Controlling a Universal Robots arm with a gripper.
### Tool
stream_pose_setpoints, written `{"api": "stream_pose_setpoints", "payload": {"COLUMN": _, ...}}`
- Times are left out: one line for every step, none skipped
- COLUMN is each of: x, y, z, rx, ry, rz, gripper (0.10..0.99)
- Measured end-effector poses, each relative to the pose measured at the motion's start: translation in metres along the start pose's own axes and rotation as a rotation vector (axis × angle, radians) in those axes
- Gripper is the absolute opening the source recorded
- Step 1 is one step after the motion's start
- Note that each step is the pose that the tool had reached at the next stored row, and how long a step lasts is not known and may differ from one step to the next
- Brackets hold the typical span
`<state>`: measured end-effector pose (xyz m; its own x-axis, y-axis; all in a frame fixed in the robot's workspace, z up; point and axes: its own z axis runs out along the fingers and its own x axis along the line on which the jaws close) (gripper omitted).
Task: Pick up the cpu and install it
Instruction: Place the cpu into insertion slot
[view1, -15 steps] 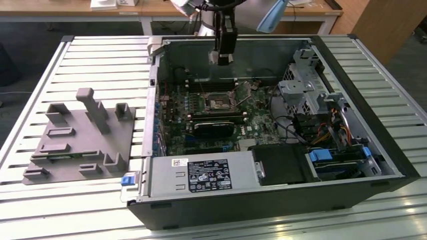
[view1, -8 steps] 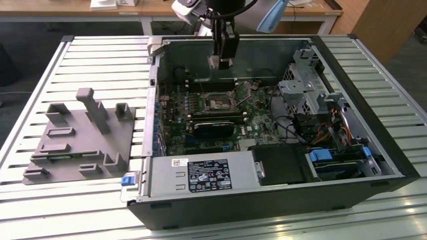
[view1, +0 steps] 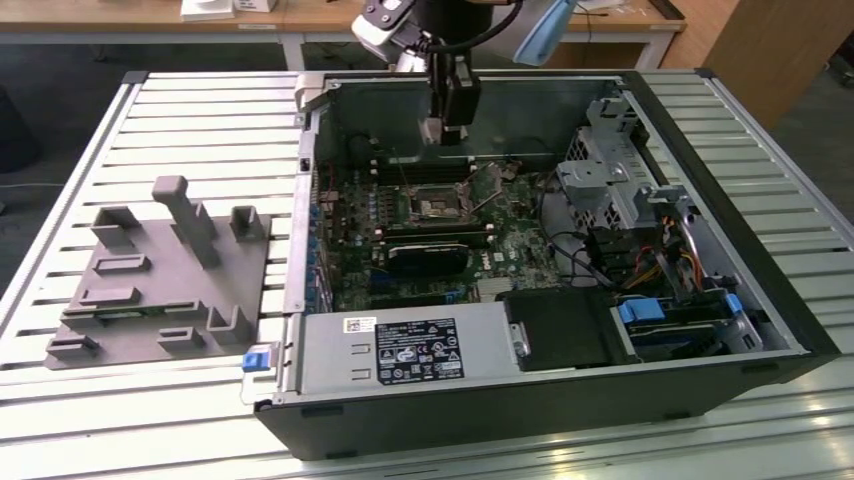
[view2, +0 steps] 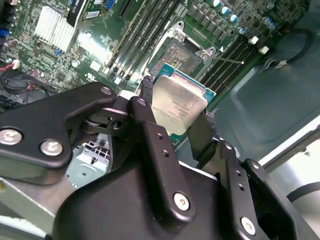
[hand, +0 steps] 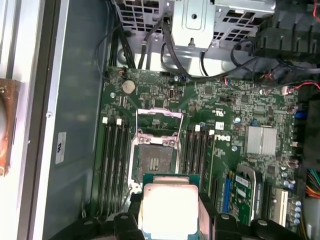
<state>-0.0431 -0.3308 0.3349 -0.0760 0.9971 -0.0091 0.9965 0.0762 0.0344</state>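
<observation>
Your gripper (view2: 175, 116) is clenched on the cpu (view2: 176, 100), with its fingers (view2: 155, 132) pressing two opposite edges and the silvery top turned toward the wrist cameras. In the first wrist view, the cpu (hand: 170, 210) hangs just beside the socket (hand: 156, 161) and is not seated in it. The socket's metal frame (hand: 159, 116) stands lifted open. In the exterior view, the gripper (view1: 447, 125) hovers raised near the socket (view1: 438, 207), inside the open computer case (view1: 534, 420). The grey tray (view1: 154, 290) lies well apart from the socket, toward the exterior view's left.
</observation>
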Motion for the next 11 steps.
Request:
{"api": "stream_pose_setpoints", "payload": {"x": 0.0000, "y": 0.0003, "z": 0.0019, "rx": 0.000, "ry": 0.0001, "rz": 0.000, "gripper": 0.529}}
{"api": "stream_pose_setpoints", "payload": {"x": 0.0000, "y": 0.0004, "z": 0.0036, "rx": 0.000, "ry": -0.0001, "rz": 0.000, "gripper": 0.529}}
{"api": "stream_pose_setpoints", "payload": {"x": 0.0000, "y": 0.0003, "z": 0.0054, "rx": 0.000, "ry": -0.0001, "rz": 0.000, "gripper": 0.529}}
{"api": "stream_pose_setpoints", "payload": {"x": 0.0000, "y": 0.0003, "z": 0.0070, "rx": 0.000, "ry": -0.0001, "rz": 0.000, "gripper": 0.529}}
{"api": "stream_pose_setpoints", "payload": {"x": 0.0001, "y": 0.0003, "z": 0.0081, "rx": 0.000, "ry": -0.0002, "rz": 0.000, "gripper": 0.529}}
{"api": "stream_pose_setpoints", "payload": {"x": 0.0002, "y": 0.0003, "z": 0.0090, "rx": 0.000, "ry": -0.0003, "rz": 0.000, "gripper": 0.529}}
{"api": "stream_pose_setpoints", "payload": {"x": 0.0002, "y": 0.0002, "z": 0.0099, "rx": 0.000, "ry": -0.0003, "rz": 0.000, "gripper": 0.529}}
{"api": "stream_pose_setpoints", "payload": {"x": 0.0002, "y": 0.0002, "z": 0.0109, "rx": 0.000, "ry": -0.0003, "rz": 0.000, "gripper": 0.529}}
{"api": "stream_pose_setpoints", "payload": {"x": 0.0003, "y": 0.0002, "z": 0.0119, "rx": 0.000, "ry": -0.0003, "rz": 0.000, "gripper": 0.529}}
{"api": "stream_pose_setpoints", "payload": {"x": 0.0003, "y": 0.0002, "z": 0.0133, "rx": 0.000, "ry": -0.0003, "rz": 0.000, "gripper": 0.529}}
{"api": "stream_pose_setpoints", "payload": {"x": 0.0004, "y": 0.0001, "z": 0.0150, "rx": 0.000, "ry": -0.0003, "rz": 0.000, "gripper": 0.529}}
